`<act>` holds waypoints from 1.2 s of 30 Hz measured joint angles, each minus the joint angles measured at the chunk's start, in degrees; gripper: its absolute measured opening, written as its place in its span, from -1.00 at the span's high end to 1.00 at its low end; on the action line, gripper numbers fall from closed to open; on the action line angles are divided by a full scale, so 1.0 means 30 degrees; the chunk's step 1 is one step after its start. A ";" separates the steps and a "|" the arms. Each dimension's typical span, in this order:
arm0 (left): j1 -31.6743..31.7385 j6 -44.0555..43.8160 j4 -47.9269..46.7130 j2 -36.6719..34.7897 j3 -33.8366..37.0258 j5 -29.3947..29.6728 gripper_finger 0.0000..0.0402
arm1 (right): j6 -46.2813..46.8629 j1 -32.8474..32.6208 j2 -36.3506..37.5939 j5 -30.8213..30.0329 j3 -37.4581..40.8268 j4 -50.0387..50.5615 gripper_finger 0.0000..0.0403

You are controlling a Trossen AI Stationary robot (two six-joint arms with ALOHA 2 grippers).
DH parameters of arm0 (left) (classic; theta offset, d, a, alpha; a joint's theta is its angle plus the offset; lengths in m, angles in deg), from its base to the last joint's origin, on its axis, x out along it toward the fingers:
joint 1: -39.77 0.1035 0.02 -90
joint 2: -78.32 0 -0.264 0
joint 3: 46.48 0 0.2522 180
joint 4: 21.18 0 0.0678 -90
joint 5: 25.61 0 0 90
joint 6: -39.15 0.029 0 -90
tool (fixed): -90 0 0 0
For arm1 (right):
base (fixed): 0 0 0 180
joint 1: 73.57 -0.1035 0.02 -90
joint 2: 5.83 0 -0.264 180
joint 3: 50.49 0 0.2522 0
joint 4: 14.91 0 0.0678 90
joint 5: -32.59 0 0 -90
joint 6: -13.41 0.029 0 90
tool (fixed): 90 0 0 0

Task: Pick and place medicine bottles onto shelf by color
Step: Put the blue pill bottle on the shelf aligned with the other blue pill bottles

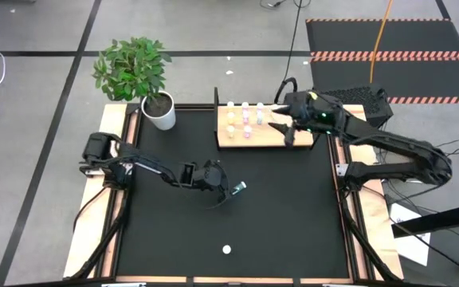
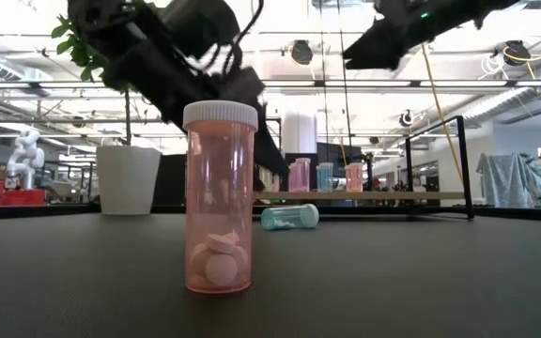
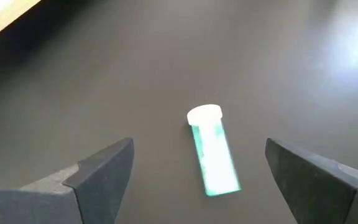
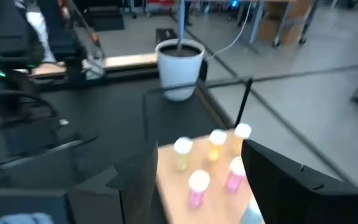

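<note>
A teal medicine bottle [image 3: 213,155] with a white cap [image 3: 204,114] lies on its side on the black table, also seen in the high view as the teal bottle [image 1: 239,187]. My left gripper [image 1: 229,191] hovers just over it, open; its fingers stand on either side of the bottle without touching. A pink bottle [image 2: 219,197] stands upright near the table's front edge. Several bottles [image 1: 246,119] stand on the light-wood shelf [image 1: 269,142] at the far side. My right gripper [image 1: 284,131] is raised above the shelf's right part, open and holding nothing.
A white plant pot [image 1: 162,112] with a green plant stands at the far left, beside the shelf. Black table surface lies between the lying teal bottle and the upright pink bottle [image 1: 227,249]. Wooden rims run along the table's left and right sides.
</note>
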State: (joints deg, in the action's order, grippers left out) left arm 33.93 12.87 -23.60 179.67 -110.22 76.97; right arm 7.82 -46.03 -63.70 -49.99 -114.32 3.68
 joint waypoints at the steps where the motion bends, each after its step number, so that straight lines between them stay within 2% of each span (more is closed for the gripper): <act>1: -0.0010 0.0904 0.0438 0.0422 0.0000 0.0038 -0.82 | 0.0295 -0.0185 0.0422 -0.0001 0.0000 0.0808 -0.12; 3: -0.0010 0.2116 0.1041 0.1082 -0.0007 0.0489 -0.82 | 0.1106 -0.0633 0.1032 -0.0031 0.0007 0.1957 -0.11; 6: 0.0199 0.2297 0.1377 0.1824 -0.0058 0.0771 -0.82 | 0.2135 -0.1433 0.1324 -0.0042 0.0010 0.3791 -0.08; 9: 0.0445 0.1306 0.1831 0.2257 -0.0072 -0.0050 -0.82 | 0.2602 -0.2231 0.1313 -0.0167 0.0015 0.4894 -0.07; 13: 0.0207 0.0229 0.2232 0.2476 -0.0087 -0.1036 -0.76 | 0.2710 -0.3197 0.1313 -0.1633 0.0022 0.5225 -0.06; 19: -0.0523 0.1181 0.2199 0.3139 -0.0114 -0.0938 -0.37 | 0.2860 -0.3898 0.1293 -0.2454 0.0022 0.5050 -0.06; 24: -0.0622 -0.0145 0.2474 0.3750 -0.0146 0.0199 -0.01 | 0.3157 -0.4325 0.1248 -0.2460 0.0029 0.5041 -0.06; 32: -0.0607 -0.0549 0.2909 0.3850 -0.0124 0.0525 0.31 | 0.4373 -0.5250 0.1240 -0.2463 0.0029 0.5062 -0.06; 36: -0.0452 -0.1805 0.2881 0.3699 -0.0102 0.0413 0.45 | 0.4590 -0.5589 0.1244 -0.2579 0.0073 0.4981 -0.06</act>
State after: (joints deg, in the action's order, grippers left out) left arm 32.57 7.46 -14.95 190.77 -110.52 78.21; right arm 21.59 -62.79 -59.97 -57.73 -114.10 18.63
